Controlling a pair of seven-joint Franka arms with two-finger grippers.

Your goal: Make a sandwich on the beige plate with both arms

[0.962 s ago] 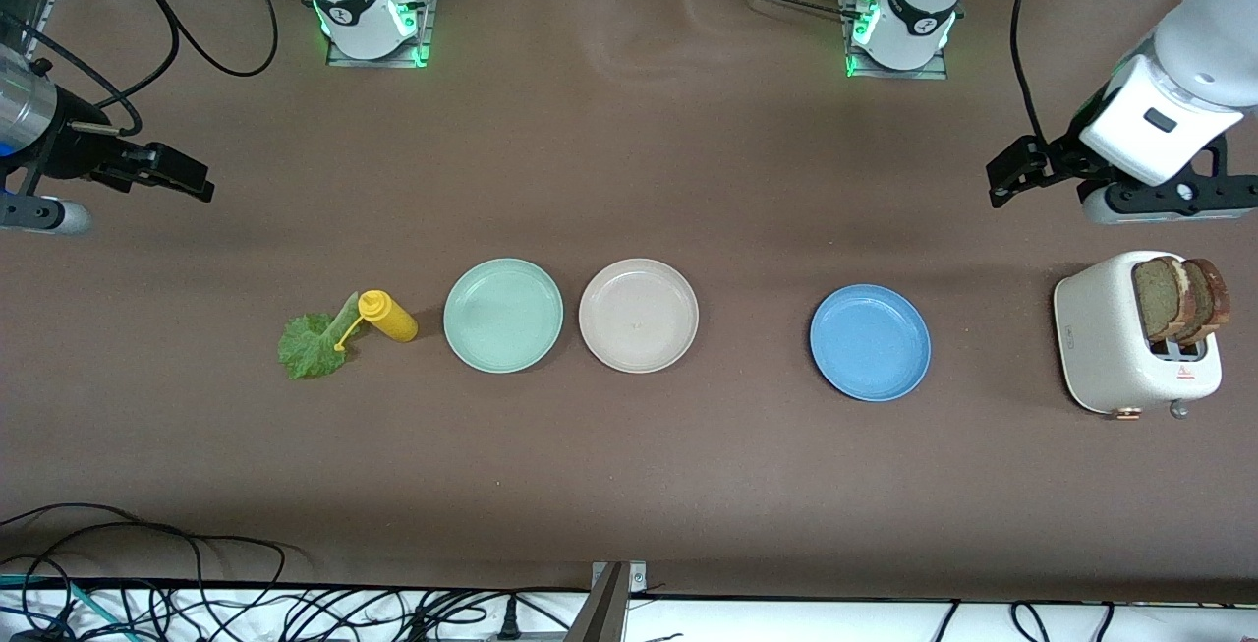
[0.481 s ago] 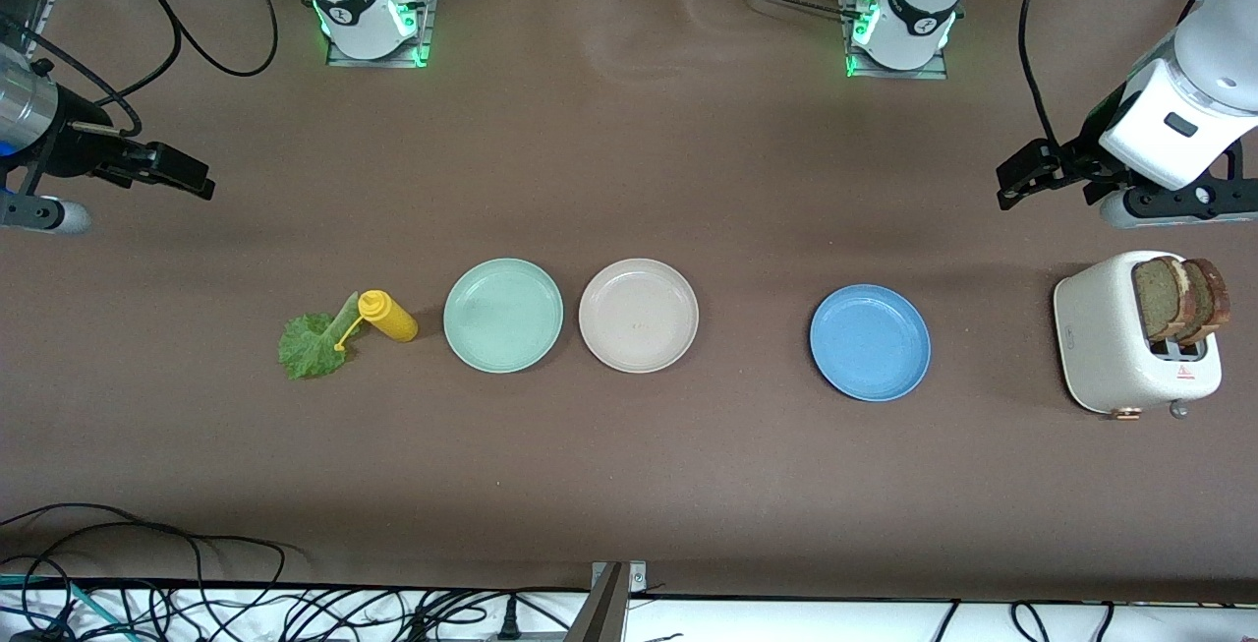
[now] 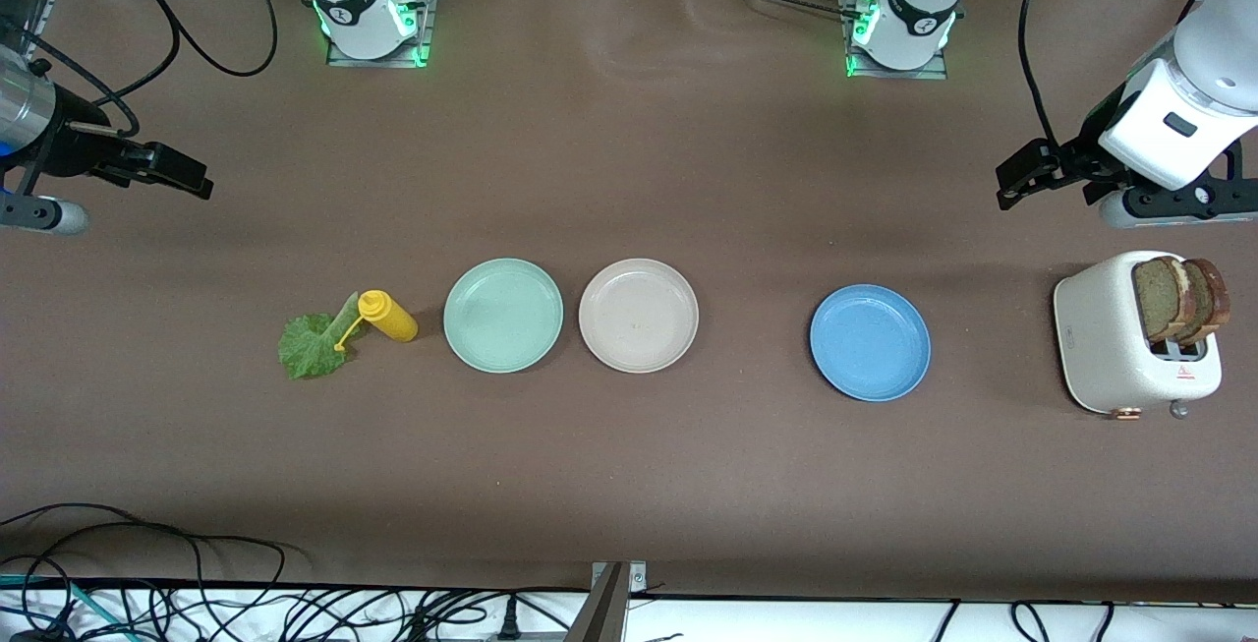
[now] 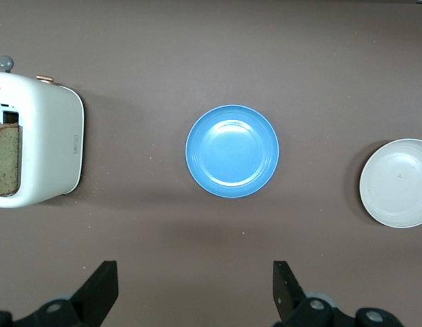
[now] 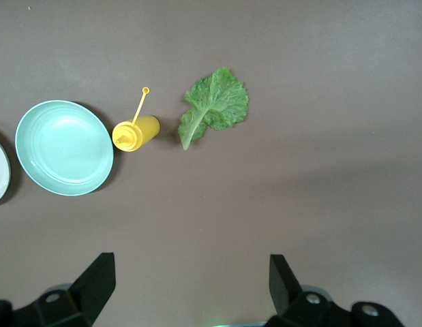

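Note:
The beige plate (image 3: 638, 316) (image 4: 396, 182) lies bare at mid-table, between a mint-green plate and a blue plate. The sandwich's parts lie apart. Two brown toast slices (image 3: 1176, 300) (image 4: 5, 160) stand upright in a white toaster (image 3: 1111, 342) at the left arm's end. A green lettuce leaf (image 3: 311, 343) (image 5: 215, 105) lies flat on the table at the right arm's end. My left gripper (image 3: 1022, 175) (image 4: 195, 283) hangs open and holds nothing over bare table near the toaster. My right gripper (image 3: 182, 175) (image 5: 190, 276) hangs open and holds nothing over bare table near the lettuce.
A yellow squeeze bottle (image 3: 390, 316) (image 5: 136, 133) lies between the lettuce and the mint-green plate (image 3: 503, 315) (image 5: 64, 148). The blue plate (image 3: 870, 342) (image 4: 232, 151) sits between the beige plate and the toaster. Cables run along the table edge nearest the front camera.
The left arm has drawn its gripper a little toward its own end of the table, then held still. The right arm has barely moved.

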